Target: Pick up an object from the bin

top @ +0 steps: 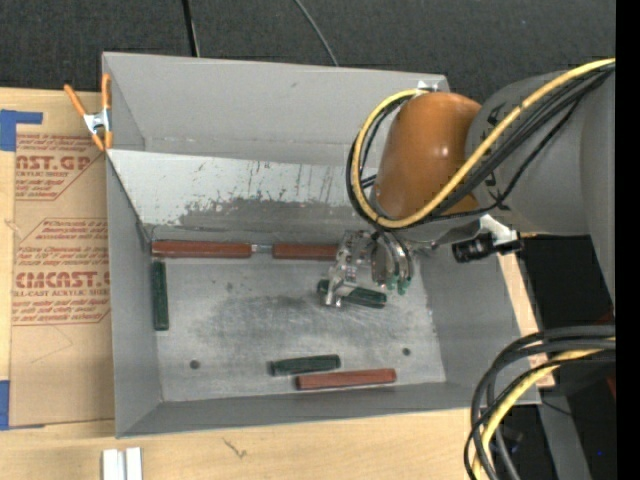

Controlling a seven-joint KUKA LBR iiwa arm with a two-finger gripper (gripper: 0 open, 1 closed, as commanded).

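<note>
My gripper [345, 284] is down in the right middle of the bin, just above the floor. A short dark green stick [370, 298] lies directly at its tip, pointing right and partly hidden by the gripper. A red-brown stick [304, 252] lies along the foot of the back wall, just up and left of the gripper.
Another red-brown stick [200, 250] lies along the back wall to the left. A dark green stick [159, 295] lies upright by the left wall. Near the front wall, a dark green stick [303, 365] and a red-brown stick [345, 377] lie side by side.
</note>
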